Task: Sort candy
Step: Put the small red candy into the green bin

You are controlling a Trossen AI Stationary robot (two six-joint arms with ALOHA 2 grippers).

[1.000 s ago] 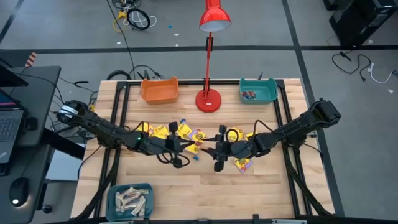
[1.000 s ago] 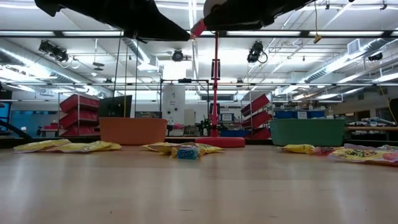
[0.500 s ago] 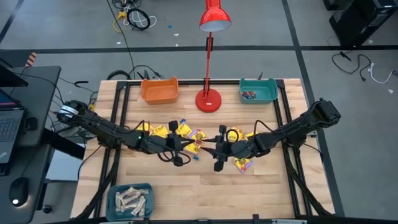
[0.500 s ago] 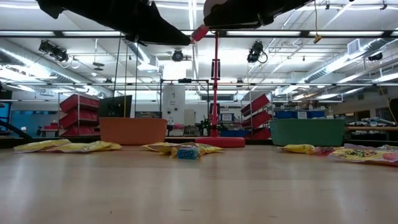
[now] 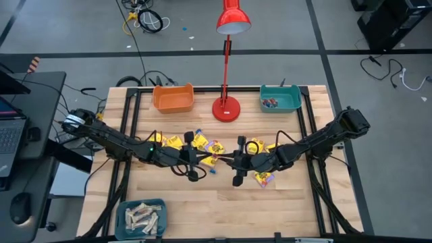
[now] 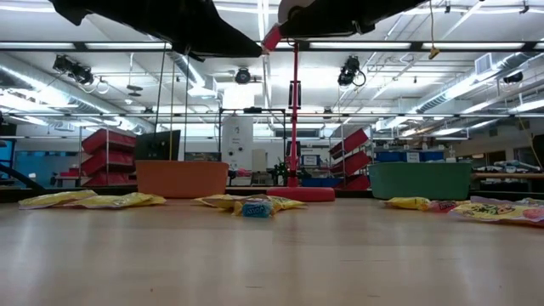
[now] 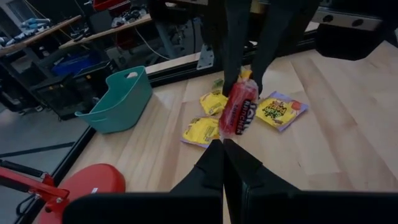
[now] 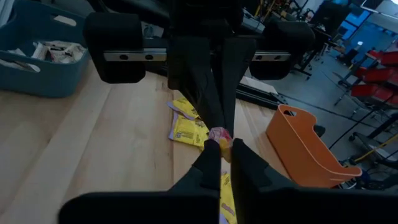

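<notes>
A red candy packet [image 7: 238,115] hangs in the air over the middle of the table, between my two grippers. My left gripper [image 5: 214,160] comes from the table's left and is shut on it. My right gripper [image 5: 229,160] comes from the right and is shut on its other end. The low view shows the packet [image 6: 272,37] high above the table top. Yellow candy packets [image 5: 202,143] and small pieces lie flat on the wood beneath and around both grippers. My left gripper pinches the red packet's end nearest its own fingers [image 7: 227,135] between its two fingers, which come nearly level from the table's left. The packet is lifted clear of the table and stretches away toward the other gripper. My right gripper pinches the packet's opposite end [image 8: 217,134] between its two fingers, nearly level from the table's right. Its fingers [image 7: 236,74] meet the packet end-on, facing the left gripper's. The packet is clear of the table.
An orange bin [image 5: 173,98] and a teal bin [image 5: 281,98] stand at the far edge, with a red lamp [image 5: 227,108] between them. A blue bin [image 5: 142,217] with pale bars sits at the near left. More yellow packets [image 5: 263,177] lie under the right arm.
My right gripper has shut on the free end of the red packet that my left gripper holds. Both arms have kept their places, and the packet stays lifted between them.
</notes>
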